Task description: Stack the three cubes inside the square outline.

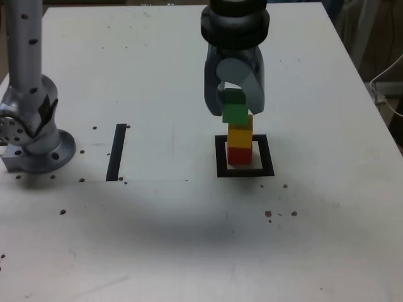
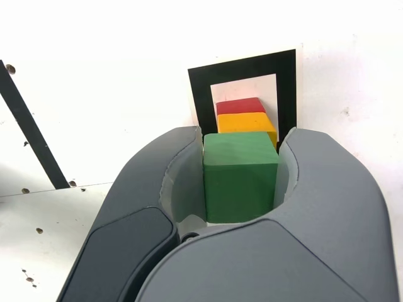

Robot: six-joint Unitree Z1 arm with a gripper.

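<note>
Three cubes: small green block [image 1: 235,112] over yellow block [image 1: 240,136], red block [image 1: 238,154], inside black square outline [image 1: 245,171].
Claw: grey gripper [image 1: 236,108] clenched on green block.
Nearby: straight black strip [image 1: 116,151], apart.

- Robot lab or test bench setup, not a home.
- Plain white worktop [image 1: 189,251], scuffed, peppered with small drilled holes and dark specks.
- Silver arm base [image 1: 34,135] sits at the worktop's edge on the exterior view's left, round flange with bolt holes.
- Marks on the worktop: a thick black square outline [image 1: 220,157] near the middle, a straight black strip [image 1: 116,152] between it and the arm base.
- Thin pencil-like line runs from the strip's near end toward the square.
- White cable [image 1: 387,85] hangs off the worktop's edge on the exterior view's right; background there is dim and cluttered, too blurred to identify.
</note>
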